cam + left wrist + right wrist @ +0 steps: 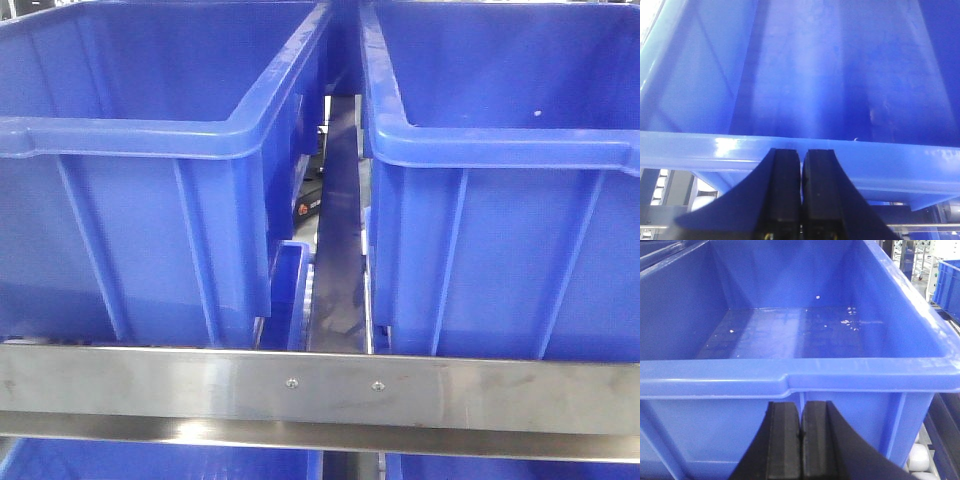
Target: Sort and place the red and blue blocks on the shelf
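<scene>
The red and blue blocks are out of view in every frame. The shelf shows as a brushed-steel front rail with two small screws, running across the bottom of the front view. My left gripper is shut with nothing between its black fingers, its tips level with the rim of a blue bin. My right gripper is also shut and empty, pressed close to the front wall of another blue bin, just under its lip. Neither arm appears in the front view.
Two large dark-blue bins stand side by side on the shelf, a narrow gap between them. The right bin's floor holds only white specks. White rollers show at lower right, and more blue bins lie beyond.
</scene>
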You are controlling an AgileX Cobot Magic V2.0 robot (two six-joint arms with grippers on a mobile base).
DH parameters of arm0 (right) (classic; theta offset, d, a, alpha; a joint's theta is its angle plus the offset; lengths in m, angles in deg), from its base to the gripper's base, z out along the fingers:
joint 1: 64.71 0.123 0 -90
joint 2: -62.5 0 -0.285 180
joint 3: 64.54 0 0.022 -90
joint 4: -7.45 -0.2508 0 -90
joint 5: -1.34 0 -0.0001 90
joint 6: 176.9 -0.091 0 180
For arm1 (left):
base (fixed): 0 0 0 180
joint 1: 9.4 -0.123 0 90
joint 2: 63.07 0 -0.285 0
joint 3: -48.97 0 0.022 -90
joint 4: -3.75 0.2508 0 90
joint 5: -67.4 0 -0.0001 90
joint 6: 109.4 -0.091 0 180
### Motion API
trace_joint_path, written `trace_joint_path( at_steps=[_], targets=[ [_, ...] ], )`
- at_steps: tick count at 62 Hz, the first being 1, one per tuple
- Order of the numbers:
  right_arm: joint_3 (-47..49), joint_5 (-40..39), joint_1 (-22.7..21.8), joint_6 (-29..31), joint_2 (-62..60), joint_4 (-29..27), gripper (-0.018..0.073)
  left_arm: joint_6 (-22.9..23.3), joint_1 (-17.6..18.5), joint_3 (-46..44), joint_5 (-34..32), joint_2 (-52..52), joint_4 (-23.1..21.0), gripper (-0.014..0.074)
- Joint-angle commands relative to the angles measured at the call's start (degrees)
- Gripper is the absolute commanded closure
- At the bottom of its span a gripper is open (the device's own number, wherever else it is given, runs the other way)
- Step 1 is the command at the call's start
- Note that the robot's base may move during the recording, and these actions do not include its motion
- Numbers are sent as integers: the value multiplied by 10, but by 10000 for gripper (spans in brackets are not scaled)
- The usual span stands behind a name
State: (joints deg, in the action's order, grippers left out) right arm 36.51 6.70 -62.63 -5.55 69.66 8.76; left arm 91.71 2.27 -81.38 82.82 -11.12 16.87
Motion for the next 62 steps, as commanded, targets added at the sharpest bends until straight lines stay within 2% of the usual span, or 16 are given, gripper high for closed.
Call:
trace_joint_path(
  at_steps=[1,12,21,45,54,62],
  targets=[
    [11,-54,-3,5,-12,0,501,5,3,-16,-40,-27,12,463],
    [11,-54,-3,5,-12,0,501,5,3,8,-41,-105,54,463],
    [11,-54,-3,5,-12,0,501,5,2,68,-45,-182,54,463],
    [11,-54,-3,5,-12,0,501,7,2,229,-57,-378,11,463],
    [11,-54,-3,5,-11,0,501,7,1,253,-74,-415,11,463],
    [11,-54,-3,5,-11,0,501,8,-14,263,-75,-428,7,463]
  ],
)
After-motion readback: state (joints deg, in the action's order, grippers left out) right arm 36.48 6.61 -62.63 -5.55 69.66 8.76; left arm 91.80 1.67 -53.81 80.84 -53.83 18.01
